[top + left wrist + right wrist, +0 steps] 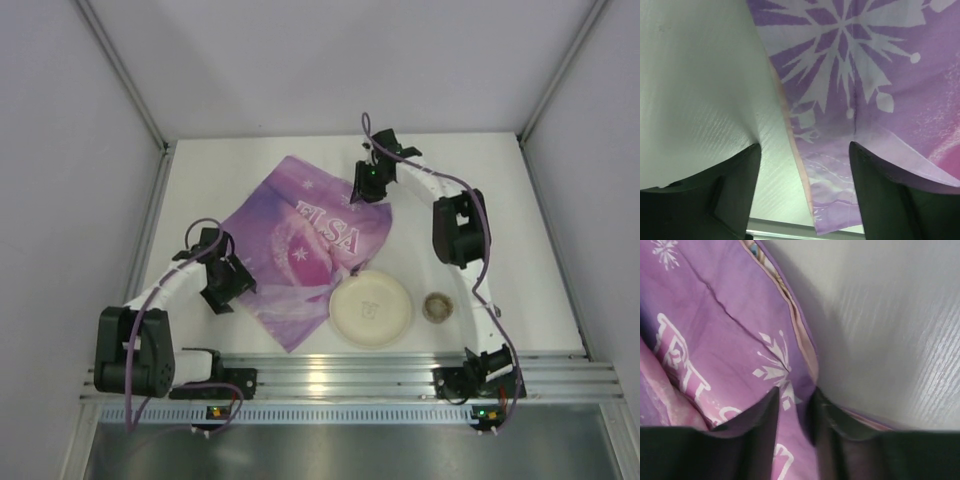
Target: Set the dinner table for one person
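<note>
The white dinner table [480, 200] carries a purple snowflake "ELSA" placemat [290, 250], lying skewed at its middle. A cream plate [371, 310] sits at the near side, overlapping the mat's near right edge. My left gripper [226, 290] is low at the mat's left edge. In the left wrist view it [805, 150] is open, and the mat's edge [810, 200] runs between the jaws over bare table [700, 75]. My right gripper [368, 188] is at the mat's far right edge. In the right wrist view it [796, 407] is partly open, closing on a raised fold of the mat [715, 315].
A small round brownish cup [437, 306] stands right of the plate. An aluminium rail [340, 375] runs along the near edge by the arm bases. Grey walls enclose the table on the left, right and far sides.
</note>
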